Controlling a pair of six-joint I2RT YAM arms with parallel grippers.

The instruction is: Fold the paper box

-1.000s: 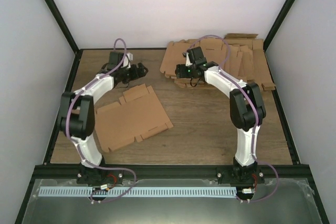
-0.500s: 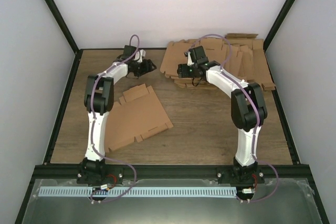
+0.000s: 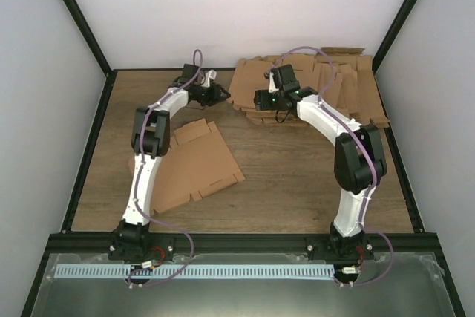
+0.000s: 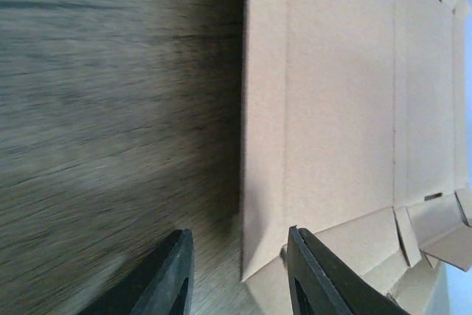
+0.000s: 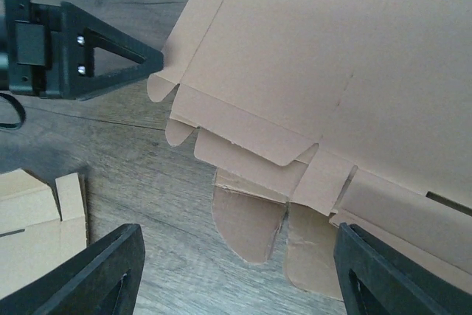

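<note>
Brown and flat, the paper box (image 3: 194, 165) lies on the wooden table (image 3: 297, 183) in the top view, well apart from both grippers. The left gripper (image 3: 220, 96) is at the left edge of the pile of blanks (image 3: 326, 87), and the right gripper (image 3: 260, 99) is over that pile. In the left wrist view the jaws stand partly apart, with a blank's corner showing between them, unclamped. In the right wrist view the jaws spread wide over the pile's flaps, holding nothing, and the box's corner shows at lower left.
</note>
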